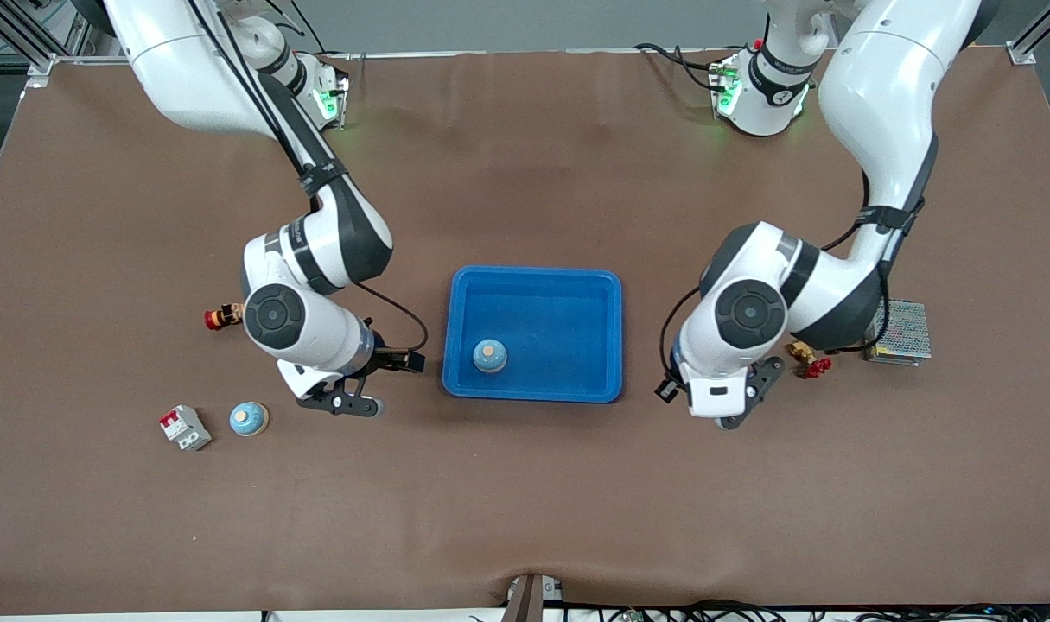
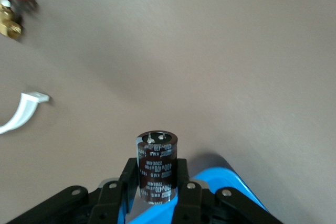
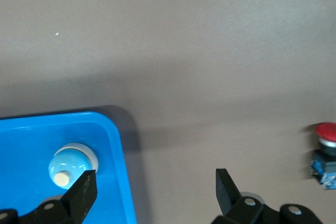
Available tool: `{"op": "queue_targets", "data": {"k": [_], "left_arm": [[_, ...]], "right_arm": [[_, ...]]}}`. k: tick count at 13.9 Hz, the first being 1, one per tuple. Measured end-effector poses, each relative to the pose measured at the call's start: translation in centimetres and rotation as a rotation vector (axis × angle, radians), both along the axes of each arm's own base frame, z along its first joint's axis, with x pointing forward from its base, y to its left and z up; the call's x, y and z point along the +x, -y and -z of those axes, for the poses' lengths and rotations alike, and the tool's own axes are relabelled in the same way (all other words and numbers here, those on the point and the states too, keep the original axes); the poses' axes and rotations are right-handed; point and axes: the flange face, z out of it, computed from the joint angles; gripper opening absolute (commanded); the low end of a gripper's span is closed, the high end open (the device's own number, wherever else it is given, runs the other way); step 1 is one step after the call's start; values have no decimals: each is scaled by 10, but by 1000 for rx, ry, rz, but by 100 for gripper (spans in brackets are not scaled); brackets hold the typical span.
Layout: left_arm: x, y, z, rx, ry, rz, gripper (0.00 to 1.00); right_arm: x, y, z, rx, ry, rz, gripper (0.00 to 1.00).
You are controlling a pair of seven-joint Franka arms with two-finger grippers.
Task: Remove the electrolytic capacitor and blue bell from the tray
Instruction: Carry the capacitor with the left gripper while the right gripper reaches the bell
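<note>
Left gripper (image 2: 156, 192) grips the capacitor (image 2: 156, 166) – right gripper's (image 3: 155, 190) fingers (image 3: 81, 191) wide, bell (image 1: 490, 355) in tray (image 1: 533, 393).

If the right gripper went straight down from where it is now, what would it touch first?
Probably bare table. The open right gripper hangs beside the blue tray, just short of its rim.

A bell (image 1: 490, 355) is occupying the blue tray's (image 1: 533, 390) corner nearest the right arm; the tray's remaining floor is lying open. The left pincer (image 1: 743, 403), clamping a capacitor (image 2: 156, 167), is hanging beside the tray, over bare worktop (image 1: 525, 501).
</note>
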Motion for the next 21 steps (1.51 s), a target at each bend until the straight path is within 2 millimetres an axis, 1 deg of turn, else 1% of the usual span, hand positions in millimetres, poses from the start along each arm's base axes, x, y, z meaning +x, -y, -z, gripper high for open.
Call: {"op": "queue_targets", "data": {"k": [1, 4, 6, 7, 9, 11, 13, 15, 16, 19, 21], "left_arm": [[2, -11, 1, 8, -17, 13, 0], [10, -54, 6, 24, -70, 43, 0], [12, -78, 12, 26, -92, 64, 0], [13, -90, 15, 26, -101, 77, 0], [14, -114, 17, 25, -115, 102, 0], [9, -135, 24, 28, -134, 114, 0], [2, -148, 34, 25, -135, 128, 0], [-7, -159, 49, 17, -125, 137, 0], [-13, -163, 58, 12, -117, 146, 0], [-32, -173, 81, -4, -93, 157, 0], [-39, -175, 92, -14, -81, 159, 0]], "right_arm": [[-3, -9, -1, 0, 4, 17, 100], [-15, -41, -2, 7, 26, 68, 100], [-24, -60, 2, 12, 39, 99, 100], [-26, -65, 5, 15, 45, 111, 100], [-27, -66, 12, 14, 46, 123, 100], [-28, -71, 18, 17, 50, 158, 100], [-35, -85, 26, 14, 55, 178, 100], [-42, -100, 36, 17, 63, 188, 100], [-44, -105, 41, 20, 67, 191, 100], [-48, -111, 54, 19, 65, 202, 100], [-49, -113, 62, 18, 63, 210, 100]]}}
